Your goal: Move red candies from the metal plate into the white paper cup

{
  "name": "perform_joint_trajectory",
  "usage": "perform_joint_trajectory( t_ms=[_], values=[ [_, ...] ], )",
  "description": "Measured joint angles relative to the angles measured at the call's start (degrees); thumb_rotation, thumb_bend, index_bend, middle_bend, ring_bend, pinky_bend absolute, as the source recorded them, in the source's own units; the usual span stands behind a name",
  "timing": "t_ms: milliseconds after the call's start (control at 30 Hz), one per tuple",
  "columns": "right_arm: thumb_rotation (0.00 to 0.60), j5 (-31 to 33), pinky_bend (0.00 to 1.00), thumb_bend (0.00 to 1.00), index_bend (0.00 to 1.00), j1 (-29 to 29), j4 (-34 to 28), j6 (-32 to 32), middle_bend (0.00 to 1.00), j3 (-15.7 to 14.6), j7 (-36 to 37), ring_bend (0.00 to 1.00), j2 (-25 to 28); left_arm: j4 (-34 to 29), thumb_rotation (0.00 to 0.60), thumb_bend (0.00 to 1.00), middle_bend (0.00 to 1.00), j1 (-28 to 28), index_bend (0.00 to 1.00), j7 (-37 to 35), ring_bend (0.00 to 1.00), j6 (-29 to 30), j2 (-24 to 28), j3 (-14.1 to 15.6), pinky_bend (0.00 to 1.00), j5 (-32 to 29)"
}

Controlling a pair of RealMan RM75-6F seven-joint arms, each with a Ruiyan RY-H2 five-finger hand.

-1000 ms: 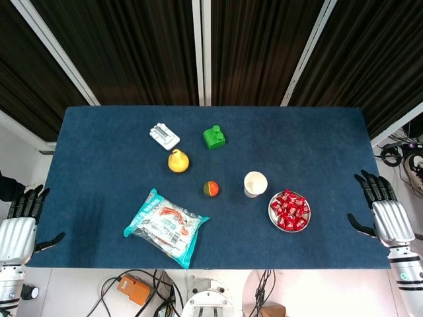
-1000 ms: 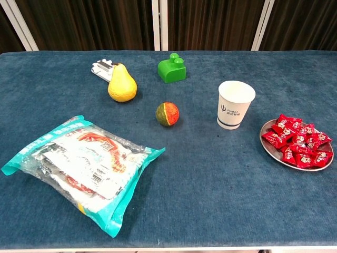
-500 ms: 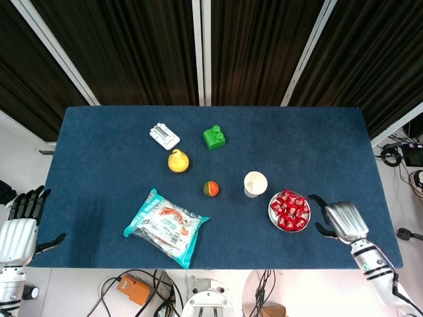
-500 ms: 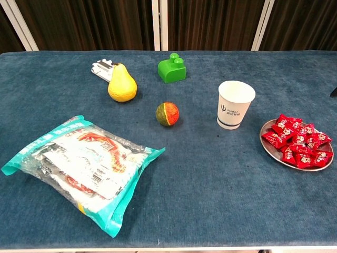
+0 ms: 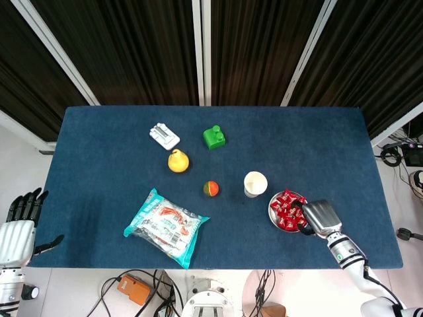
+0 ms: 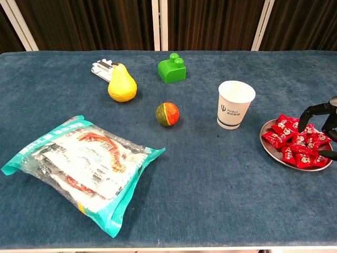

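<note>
Red wrapped candies (image 5: 285, 206) (image 6: 292, 141) are heaped on a small metal plate (image 5: 271, 211) (image 6: 269, 149) near the table's front right. The white paper cup (image 5: 255, 183) (image 6: 235, 104) stands upright just left of and behind the plate. My right hand (image 5: 316, 216) (image 6: 322, 120) hovers over the plate's right side, its fingers (image 6: 307, 112) spread and arched down onto the candies. I see nothing held in it. My left hand (image 5: 18, 228) hangs off the table's left edge with its fingers apart and nothing in it. The chest view does not show it.
A snack bag (image 5: 165, 226) (image 6: 84, 166) lies front left. A small red-green ball (image 5: 211, 189) (image 6: 167, 114), a yellow pear (image 5: 177, 161) (image 6: 122, 84), a green block (image 5: 214, 137) (image 6: 172, 69) and a white-grey gadget (image 5: 164, 136) (image 6: 101, 68) lie across the middle and back.
My right hand has swung in from the table's right edge to above the plate's right side, fingers now bent down over the candies. The left hand has barely moved.
</note>
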Motion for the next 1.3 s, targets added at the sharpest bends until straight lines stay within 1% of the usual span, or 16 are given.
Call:
perform_joint_trajectory(
  t_ms=[433,500,700,833,933,1033,1100,1167,1300],
  values=[
    [0.600,1.8,1.00,0.45,0.46,2.0,1.4,-2.3,0.89,-0.3,0.3,1.00,-1.9,0.7,0.600,0.00,0.00,0.4,0.00,-0.4,0.00,0.4,0.2,-0.1,0.00,-0.2],
    [0.600,2.4,1.00,0.45,0.49,2.4,1.4,-2.6,0.89,-0.3,-0.1,1.00,-2.1,0.8,0.600,0.00,0.00,0.5,0.00,-0.5,0.00,0.5,0.1,-0.1,0.00,-0.2],
    [0.600,4.0,1.00,0.47,0.67,3.0,1.7,-2.7,0.90,0.2,-1.1,1.00,-2.7,1.1,0.600,0.00,0.00,0.8,0.00,-0.7,0.00,0.8,0.1,-0.2,0.00,-0.4],
    [0.600,4.0,1.00,0.48,0.70,3.0,1.2,-1.9,0.90,0.6,-0.3,1.00,-2.2,1.2,0.600,0.00,0.00,0.9,0.00,-0.9,0.00,1.0,0.1,-0.3,0.00,-0.5],
    [0.600,3.4,1.00,0.49,0.70,3.0,-0.2,-0.8,0.90,1.1,1.1,1.00,-0.7,1.2,0.600,0.00,0.00,0.8,0.00,-0.8,0.00,0.9,0.2,-0.4,0.00,-0.4],
    [0.600,2.5,1.00,0.48,0.71,3.2,-2.4,0.2,0.90,2.0,2.2,1.00,1.5,1.1,0.600,0.00,0.00,0.7,0.00,-0.6,0.00,0.8,0.3,-0.5,0.00,-0.4],
    [0.600,2.1,1.00,0.49,0.71,3.7,-4.1,0.8,0.90,3.2,2.8,1.00,3.3,1.0,0.600,0.00,0.00,0.6,0.00,-0.5,0.00,0.7,0.4,-0.5,0.00,-0.3],
    [0.600,2.1,1.00,0.49,0.71,4.8,-5.3,1.0,0.90,4.9,3.2,1.00,4.5,0.8,0.600,0.00,0.00,0.5,0.00,-0.4,0.00,0.6,0.4,-0.7,0.00,-0.4],
    [0.600,3.4,1.00,0.49,0.72,8.1,-6.2,-0.2,0.90,8.1,3.2,1.00,4.9,0.5,0.600,0.00,0.00,0.3,0.00,-0.1,0.00,0.4,0.5,-0.7,0.00,-0.4]
  ],
)
